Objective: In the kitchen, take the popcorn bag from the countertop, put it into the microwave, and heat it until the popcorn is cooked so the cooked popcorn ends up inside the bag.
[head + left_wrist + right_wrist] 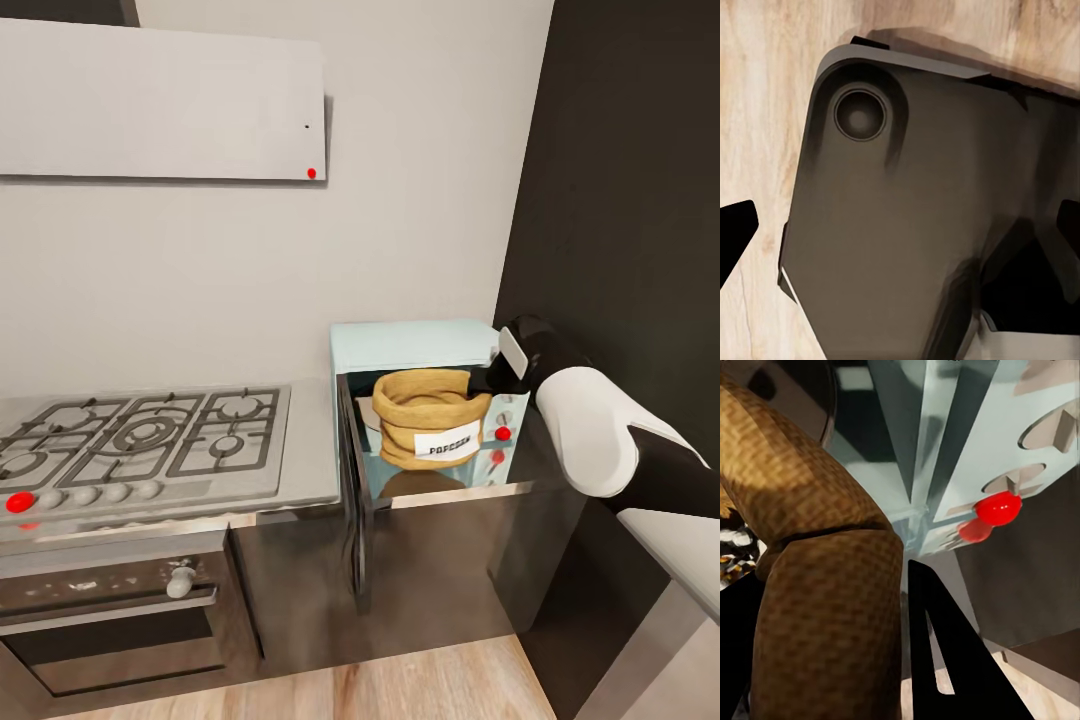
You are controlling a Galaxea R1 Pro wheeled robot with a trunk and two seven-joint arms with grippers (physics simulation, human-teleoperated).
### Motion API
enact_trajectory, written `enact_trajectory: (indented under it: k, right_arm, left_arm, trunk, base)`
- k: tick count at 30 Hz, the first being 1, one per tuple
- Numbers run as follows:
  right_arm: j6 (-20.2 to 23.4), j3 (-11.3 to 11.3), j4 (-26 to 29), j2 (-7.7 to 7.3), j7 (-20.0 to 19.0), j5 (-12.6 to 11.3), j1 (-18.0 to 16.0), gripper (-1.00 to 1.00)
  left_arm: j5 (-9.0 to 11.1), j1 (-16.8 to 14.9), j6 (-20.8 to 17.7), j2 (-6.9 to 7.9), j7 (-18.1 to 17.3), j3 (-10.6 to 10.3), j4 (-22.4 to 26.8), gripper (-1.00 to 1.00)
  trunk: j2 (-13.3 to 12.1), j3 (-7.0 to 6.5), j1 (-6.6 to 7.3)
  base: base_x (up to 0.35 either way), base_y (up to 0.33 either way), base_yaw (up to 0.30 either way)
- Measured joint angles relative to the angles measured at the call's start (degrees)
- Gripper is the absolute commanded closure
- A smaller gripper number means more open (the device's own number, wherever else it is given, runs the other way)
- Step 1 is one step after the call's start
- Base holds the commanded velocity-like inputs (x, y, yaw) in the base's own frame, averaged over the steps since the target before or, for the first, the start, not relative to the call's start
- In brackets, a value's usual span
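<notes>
The tan popcorn bag stands upright inside the pale-blue microwave, white "POPCORN" label facing out. The microwave's dark glass door hangs swung open on the left side. My right gripper reaches into the cavity at the sack's right rim. In the right wrist view the woven popcorn bag fills the gap between the two black fingers of the right gripper, which is shut on it. Red knob dots show just beyond. The left gripper hangs open over the robot's dark base. Some popcorn pieces are visible at the left edge of the right wrist view.
The grey countertop carries a steel gas hob left of the microwave, above a built-in oven. A pale hood panel hangs on the wall. A tall dark wall stands right of the microwave. Wooden floor lies below.
</notes>
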State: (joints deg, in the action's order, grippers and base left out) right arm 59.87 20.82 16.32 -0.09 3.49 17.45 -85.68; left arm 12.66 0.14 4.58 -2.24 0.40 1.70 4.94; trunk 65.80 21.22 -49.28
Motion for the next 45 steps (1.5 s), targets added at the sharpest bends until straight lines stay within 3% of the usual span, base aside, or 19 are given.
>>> enact_trajectory:
  k: [10, 14, 27, 33, 37, 45]
  right_arm:
    - [0.00, -0.01, -0.31, 0.15, -0.01, 0.62, 0.07, 1.00]
    - [0.00, -0.12, -3.11, -0.15, 0.07, -0.09, 0.03, 1.00]
    - [0.02, -0.56, -3.84, -0.18, 0.02, -0.41, 0.15, 1.00]
    - [0.02, -0.43, -1.37, 0.18, -0.06, -0.57, 1.50, 1.00]
    - [-0.03, -0.23, -1.04, -1.34, -0.09, -0.56, 1.82, 1.00]
    - [0.01, -0.03, -1.01, -1.46, -0.10, -0.35, 1.82, 1.00]
  left_arm:
    - [-0.12, -0.02, -0.02, 0.06, -0.02, -0.23, -0.23, -1.00]
    - [-0.11, 0.01, -0.01, 0.06, -0.01, -0.17, -0.26, -1.00]
    - [-0.10, 0.02, 0.00, 0.06, -0.01, -0.07, -0.08, -1.00]
    - [-0.10, 0.02, -0.01, 0.06, -0.01, -0.05, -0.10, -1.00]
    - [-0.09, 0.01, -0.02, -0.02, -0.01, -0.05, -0.22, -1.00]
    - [-0.09, 0.01, -0.02, -0.02, -0.01, -0.02, -0.15, -1.00]
  trunk:
    - [0.00, 0.02, 0.03]
    - [0.00, 0.00, 0.02]
    - [0.05, -0.02, 0.02]
    - [0.04, -0.02, 0.08]
    - [0.03, -0.02, 0.16]
    - [0.03, -0.02, 0.17]
  base:
    - [0.271, 0.000, 0.000]
    - [0.233, 0.000, 0.000]
    - [0.014, 0.000, 0.000]
    - [0.004, 0.031, 0.000]
    - [0.010, 0.167, 0.000]
    - [0.000, 0.007, 0.000]
